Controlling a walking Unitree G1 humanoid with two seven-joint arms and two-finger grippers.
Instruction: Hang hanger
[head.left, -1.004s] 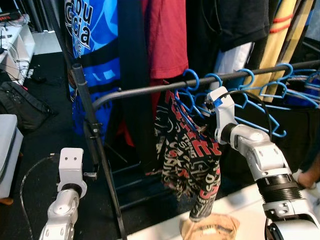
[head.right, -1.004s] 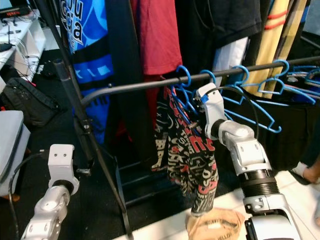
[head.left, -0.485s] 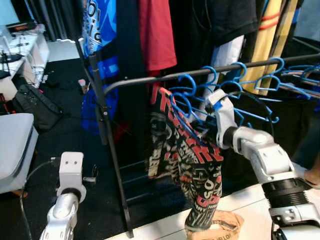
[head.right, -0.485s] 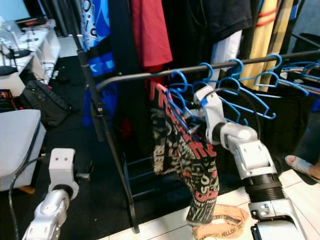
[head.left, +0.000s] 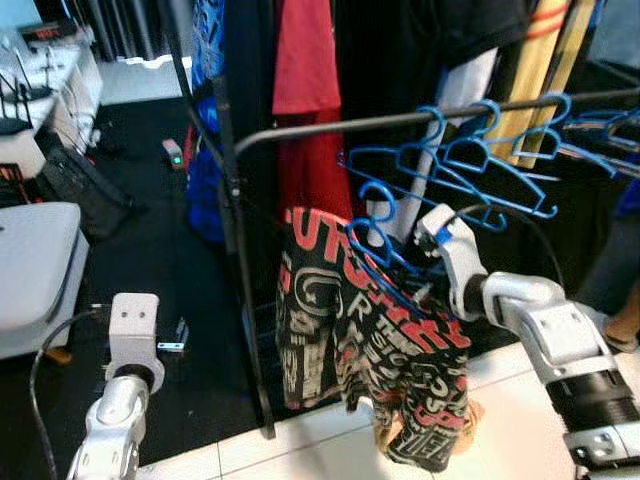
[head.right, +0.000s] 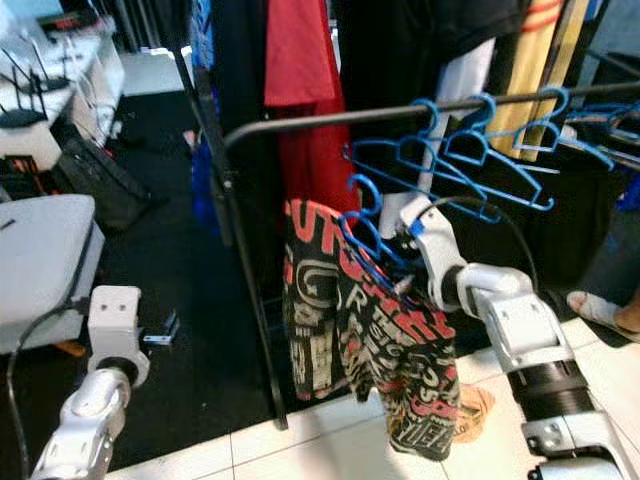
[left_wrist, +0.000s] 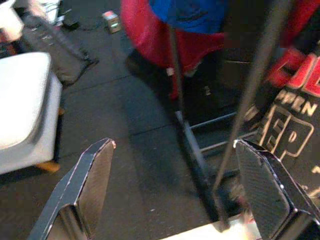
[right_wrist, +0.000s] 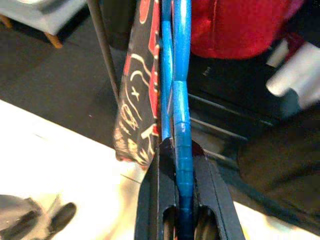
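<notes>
A crowded clothes corner: a dark metal garment rack rail (head.left: 340, 125) runs across above the right gripper, with a red T-shirt (head.left: 305, 90) and dark garments hanging from a higher level, and a row of empty blue plastic hangers (head.left: 480, 160) hooked on the rail just above and beyond the gripper. Below is black floor meeting white tiles (head.left: 200, 460). The right gripper (right_wrist: 181, 165) has its two black fingers clamped tight on the blue plastic hanger (head.left: 385, 250) that carries black shorts printed with red and white lettering (head.left: 370, 340), the blue bar pinched between them. Compared with a second ago, when the hanger's hook sat up at the rail among the empty hangers, it now hangs clearly below the rail, its hook (head.left: 375, 195) free in the air and touching nothing; the camera has also shifted, showing more floor. This suggests the hanger is not yet hung and would need lifting back up to catch the rail. The left gripper (left_wrist: 175, 190) rests low and well apart from the rack, fingers spread wide and empty, facing the rack's upright post (left_wrist: 182, 90) and a grey cushioned seat (left_wrist: 25, 105).
</notes>
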